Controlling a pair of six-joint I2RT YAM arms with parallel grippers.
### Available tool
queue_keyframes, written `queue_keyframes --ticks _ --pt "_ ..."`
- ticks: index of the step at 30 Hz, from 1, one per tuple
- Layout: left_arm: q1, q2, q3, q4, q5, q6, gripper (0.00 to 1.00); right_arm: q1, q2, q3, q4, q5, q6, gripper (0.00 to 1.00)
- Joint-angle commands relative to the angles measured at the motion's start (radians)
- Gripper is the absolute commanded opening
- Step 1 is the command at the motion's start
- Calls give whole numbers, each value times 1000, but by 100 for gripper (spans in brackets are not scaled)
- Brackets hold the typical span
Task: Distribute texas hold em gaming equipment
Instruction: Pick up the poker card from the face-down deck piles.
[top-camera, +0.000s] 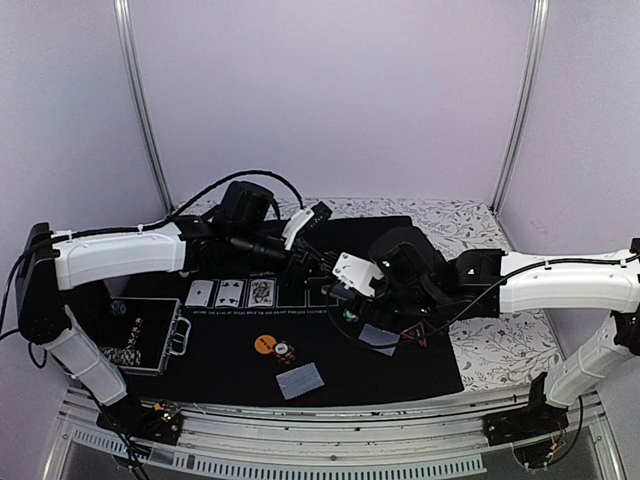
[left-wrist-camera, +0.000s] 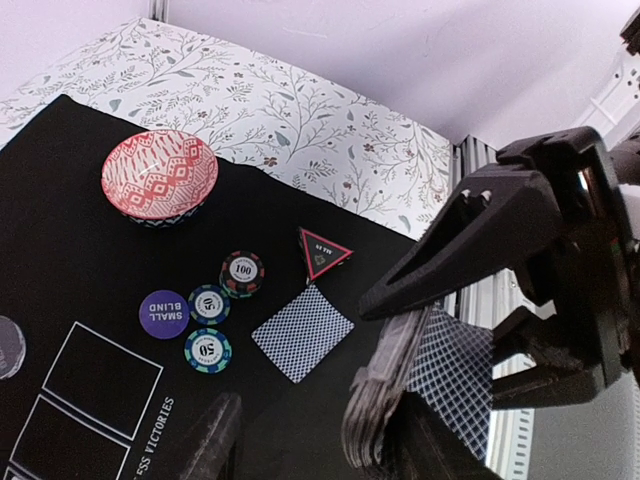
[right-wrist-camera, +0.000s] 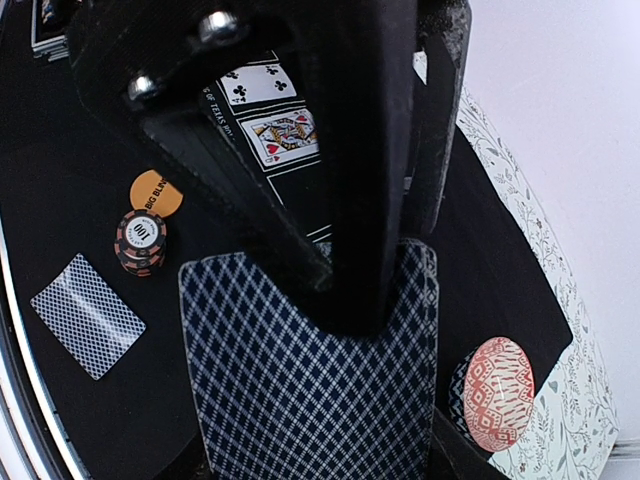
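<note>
My right gripper (right-wrist-camera: 368, 325) is shut on a deck of blue-grey backed cards (right-wrist-camera: 300, 400) and holds it above the black mat. In the left wrist view the deck (left-wrist-camera: 400, 385) shows its edge and patterned back, close to the right finger of my open left gripper (left-wrist-camera: 320, 445). On the mat lie a face-down card (left-wrist-camera: 302, 332), a red-edged triangle marker (left-wrist-camera: 324, 250), a purple disc (left-wrist-camera: 164, 313) and three striped chips (left-wrist-camera: 208, 303). Nearer the front lie an orange disc (top-camera: 263, 343), a chip stack (top-camera: 285, 352) and another face-down card (top-camera: 300, 380). Three face-up cards (top-camera: 230, 292) lie in a row.
A red patterned bowl (left-wrist-camera: 160, 175) stands at the far edge of the black mat (top-camera: 220, 370). An open chip case (top-camera: 145, 335) sits at the left. Both arms meet over the mat's middle (top-camera: 330, 270). A floral tablecloth (top-camera: 500, 345) surrounds the mat.
</note>
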Motion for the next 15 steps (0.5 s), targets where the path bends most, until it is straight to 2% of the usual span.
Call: queue_keyframes --ticks 1,15 --pt "3 -24 16 -96 -76 48 52 2 -22 0 46 8 0 51" --pt "6 -42 46 -133 -39 47 50 3 -16 0 45 8 -3 51"
